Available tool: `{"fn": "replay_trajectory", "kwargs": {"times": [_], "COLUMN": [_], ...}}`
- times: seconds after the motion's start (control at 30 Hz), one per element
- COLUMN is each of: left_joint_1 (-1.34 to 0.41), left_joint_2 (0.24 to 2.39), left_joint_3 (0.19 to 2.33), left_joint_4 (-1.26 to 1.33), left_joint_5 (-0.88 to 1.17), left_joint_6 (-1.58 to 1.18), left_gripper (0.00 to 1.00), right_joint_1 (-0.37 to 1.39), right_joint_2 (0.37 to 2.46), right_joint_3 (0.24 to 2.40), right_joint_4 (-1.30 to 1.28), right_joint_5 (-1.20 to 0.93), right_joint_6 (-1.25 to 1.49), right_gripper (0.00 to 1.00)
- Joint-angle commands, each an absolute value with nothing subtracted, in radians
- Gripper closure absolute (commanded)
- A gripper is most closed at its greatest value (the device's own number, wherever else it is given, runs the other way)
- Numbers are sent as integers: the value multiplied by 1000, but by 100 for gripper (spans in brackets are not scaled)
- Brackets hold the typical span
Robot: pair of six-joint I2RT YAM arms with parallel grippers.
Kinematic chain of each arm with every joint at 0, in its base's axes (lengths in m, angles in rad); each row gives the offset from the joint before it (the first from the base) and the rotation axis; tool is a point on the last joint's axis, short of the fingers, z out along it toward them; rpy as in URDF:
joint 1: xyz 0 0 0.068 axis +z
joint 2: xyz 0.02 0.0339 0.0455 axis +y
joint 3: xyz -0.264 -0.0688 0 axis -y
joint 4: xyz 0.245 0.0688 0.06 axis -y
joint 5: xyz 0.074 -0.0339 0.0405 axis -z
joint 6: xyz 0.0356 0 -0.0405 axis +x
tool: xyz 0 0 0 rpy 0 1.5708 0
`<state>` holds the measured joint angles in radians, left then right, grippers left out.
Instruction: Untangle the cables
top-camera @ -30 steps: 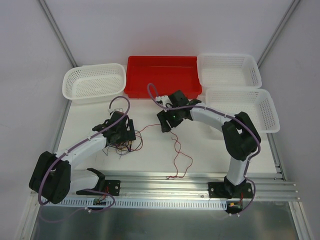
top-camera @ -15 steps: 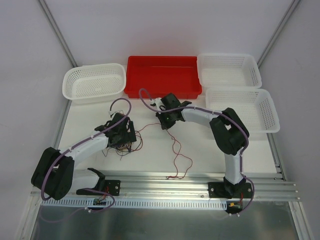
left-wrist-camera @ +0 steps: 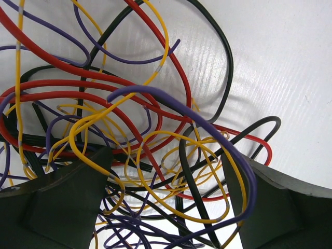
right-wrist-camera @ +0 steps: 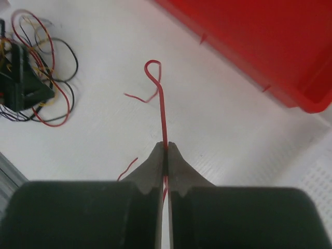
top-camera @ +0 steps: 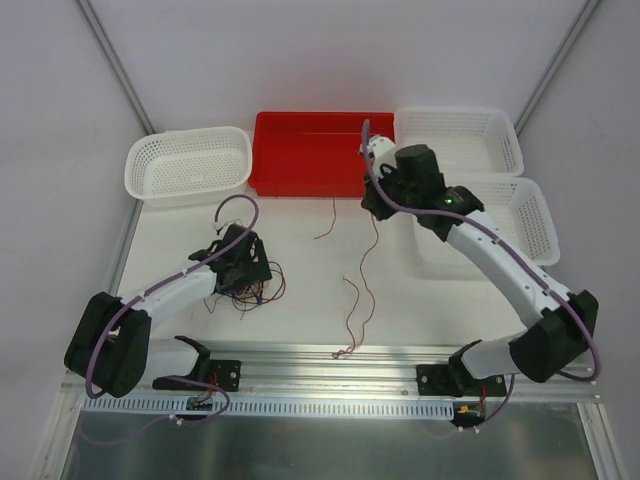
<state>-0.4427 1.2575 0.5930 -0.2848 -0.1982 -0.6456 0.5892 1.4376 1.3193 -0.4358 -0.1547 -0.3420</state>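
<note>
Spreading over the left part of the white bench [top-camera: 170, 240] lies the tangle of cables [left-wrist-camera: 155, 129], a knot of red, black, purple and yellow loops. The left fingers [top-camera: 245, 268] stand wide, one on each side of it. Near the red bin [top-camera: 300, 150], the right fingers [right-wrist-camera: 165, 151] pinch a single red cable [top-camera: 365, 260], which runs down toward the near edge, apart from the tangle.

Tangled cables [top-camera: 258, 288] (one red strand [right-wrist-camera: 164, 119] apart)
</note>
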Motion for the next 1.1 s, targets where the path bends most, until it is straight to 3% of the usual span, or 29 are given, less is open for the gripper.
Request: {"fn": "replay_trajectory", "kwargs": {"times": [0.0,0.23,0.47,0.67,0.77,0.97,1.07], "left_joint_1": [-423,-414,-416,-416,-416,-414,-416], "left_joint_2": [1284,1264,1154,1026,968,836,767], "left_joint_3": [555,586,659,722,748,778,781], "left_joint_4": [-322,-339,-399,-460,-475,-498,-509], "left_joint_5": [-187,-158,-133,-143,-134,-127,-138], "left_joint_6": [-673,-678,-663,-635,-611,-526,-477], "left_gripper": [12,11,7,2,1,1,1], "right_joint_1": [558,546,552,606,615,640,669], "right_joint_2": [1315,1244,1258,1368,1437,1491,1480], "right_joint_3": [1422,1447,1195,1040,1003,996,1003], "right_joint_4": [-523,-514,-416,-364,-333,-336,-353], "right_joint_5": [-166,-235,-251,-249,-250,-249,-218], "right_joint_6": [-325,-264,-149,-129,-120,-106,-78], "right_gripper": [99,99,97,88,73,19,4]}}
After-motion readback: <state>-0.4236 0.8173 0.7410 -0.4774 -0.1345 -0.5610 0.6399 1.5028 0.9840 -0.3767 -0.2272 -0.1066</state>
